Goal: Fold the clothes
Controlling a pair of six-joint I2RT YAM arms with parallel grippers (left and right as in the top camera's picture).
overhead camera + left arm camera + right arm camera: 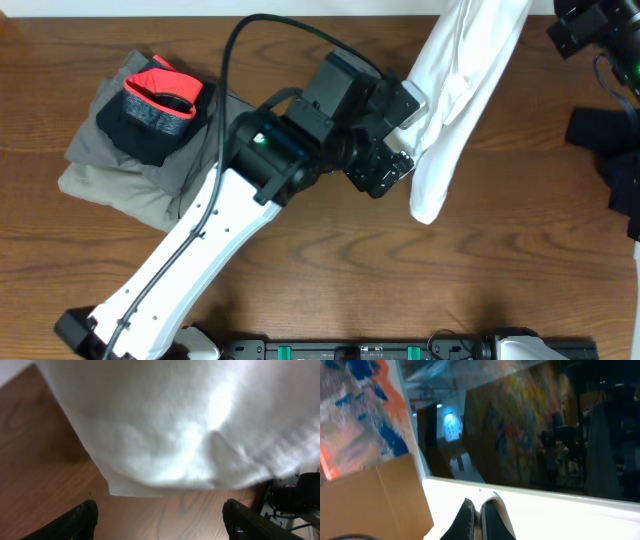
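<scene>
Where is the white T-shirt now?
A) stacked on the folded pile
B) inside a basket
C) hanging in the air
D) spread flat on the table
C: in the overhead view the white T-shirt hangs as a narrow bunched column, not spread on the table.

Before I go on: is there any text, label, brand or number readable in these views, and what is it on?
None can be read in any view.
white T-shirt: the side that shows is plain, with no print or lettering in view.
folded pile: no tag or logo shows.
cardboard: blank on the face that shows.
The painted wall behind it shows only blurred colour patches, no letters.
</scene>
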